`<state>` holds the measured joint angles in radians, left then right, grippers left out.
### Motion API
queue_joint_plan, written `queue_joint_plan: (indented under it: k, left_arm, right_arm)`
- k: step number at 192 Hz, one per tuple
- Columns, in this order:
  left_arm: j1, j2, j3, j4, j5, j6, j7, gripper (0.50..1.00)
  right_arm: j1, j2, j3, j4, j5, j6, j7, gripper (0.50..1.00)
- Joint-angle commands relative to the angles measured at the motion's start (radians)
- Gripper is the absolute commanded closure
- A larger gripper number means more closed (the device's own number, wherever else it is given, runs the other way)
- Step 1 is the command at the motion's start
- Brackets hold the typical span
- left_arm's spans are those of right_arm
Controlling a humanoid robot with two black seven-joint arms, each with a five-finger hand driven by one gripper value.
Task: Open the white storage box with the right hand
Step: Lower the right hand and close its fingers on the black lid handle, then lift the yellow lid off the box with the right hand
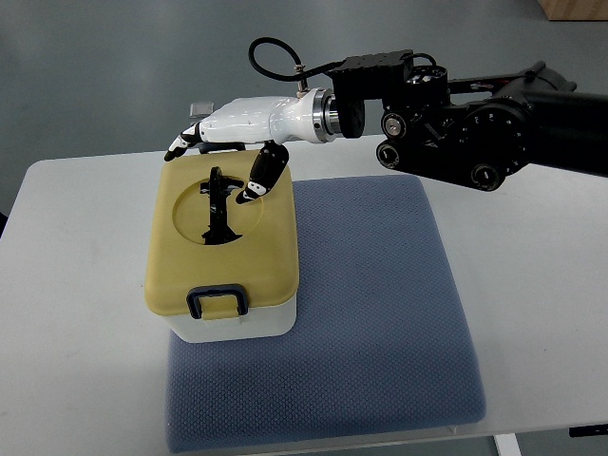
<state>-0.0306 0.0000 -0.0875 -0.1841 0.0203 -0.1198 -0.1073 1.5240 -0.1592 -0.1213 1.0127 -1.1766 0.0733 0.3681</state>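
Seen steeply from above: a white storage box [233, 326] with a mustard-yellow lid [223, 242], sitting on the left rear part of a blue-grey textured mat [380, 313], itself laid on a pale worktop [76, 313]. Set into the lid's top, a round shallow recess holding a black fold-down handle [219, 204]. At the lid's near edge, a dark blue latch [218, 301] lying flat against the front.

Reaching in from the right edge, a black motor-studded arm ending in the white right hand [237, 128], hovering over the far rim of the lid. Fingers [180, 142] loosely spread toward the far left corner, pinching nothing; thumb [264, 173] pointing down, its dark tip touching or just above the recess beside the handle — cannot tell which. No left arm visible.

Likely handling, judged by looks: rigid moulded plastic, smooth and somewhat slippery, probably light enough to slide on the mat or lift whole if the lid is pulled while latched. Not fragile. Best purchase probably at the front latch first, then the lid's overhanging rim or the thin black handle, narrow for broad fingertips. Contents unseen, so weight uncertain.
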Motion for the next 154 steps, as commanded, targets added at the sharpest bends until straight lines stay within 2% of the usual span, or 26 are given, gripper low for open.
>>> queue_joint_plan:
  k: [1, 9, 46, 58, 67, 71, 72, 78, 83, 88, 99, 154]
  left_arm:
    - [0.0, 0.0, 0.0, 0.0, 0.0, 0.0, 0.0, 0.5]
    - [0.001, 0.0, 0.0, 0.0, 0.0, 0.0, 0.0, 0.5]
    - [0.001, 0.0, 0.0, 0.0, 0.0, 0.0, 0.001, 0.5]
    - [0.001, 0.0, 0.0, 0.0, 0.0, 0.0, 0.0, 0.5]
    - [0.001, 0.0, 0.0, 0.0, 0.0, 0.0, 0.0, 0.5]
    - [0.001, 0.0, 0.0, 0.0, 0.0, 0.0, 0.0, 0.5]
    - [0.001, 0.0, 0.0, 0.0, 0.0, 0.0, 0.0, 0.5]
    - [0.001, 0.0, 0.0, 0.0, 0.0, 0.0, 0.0, 0.5]
    - [0.001, 0.0, 0.0, 0.0, 0.0, 0.0, 0.0, 0.5]
    - [0.001, 0.0, 0.0, 0.0, 0.0, 0.0, 0.0, 0.5]
    - [0.003, 0.0, 0.0, 0.0, 0.0, 0.0, 0.0, 0.5]
    - [0.003, 0.0, 0.0, 0.0, 0.0, 0.0, 0.0, 0.5]
  right_arm:
    - [-0.011, 0.013, 0.0, -0.005, 0.0, -0.02, 0.0, 0.654]
    - [-0.015, 0.018, 0.0, -0.006, 0.0, -0.021, 0.0, 0.673]
    - [-0.03, 0.035, 0.0, -0.011, 0.0, -0.052, 0.0, 0.685]
    - [-0.035, 0.043, 0.0, -0.013, 0.0, -0.059, 0.0, 0.72]
    - [-0.036, 0.044, 0.0, -0.013, 0.0, -0.063, 0.002, 0.758]
    - [-0.036, 0.044, 0.0, -0.013, 0.0, -0.064, 0.002, 0.799]
    - [-0.036, 0.044, 0.0, -0.011, 0.0, -0.063, 0.002, 0.828]
    - [-0.036, 0.044, 0.0, -0.013, 0.0, -0.063, 0.005, 0.883]
    - [-0.036, 0.046, 0.0, -0.011, 0.0, -0.063, 0.005, 0.897]
    - [-0.036, 0.046, -0.001, -0.011, 0.0, -0.063, 0.008, 0.94]
    - [-0.038, 0.049, -0.001, -0.011, 0.0, -0.063, 0.014, 0.991]
    - [-0.042, 0.063, 0.002, -0.011, -0.003, -0.086, 0.021, 1.0]
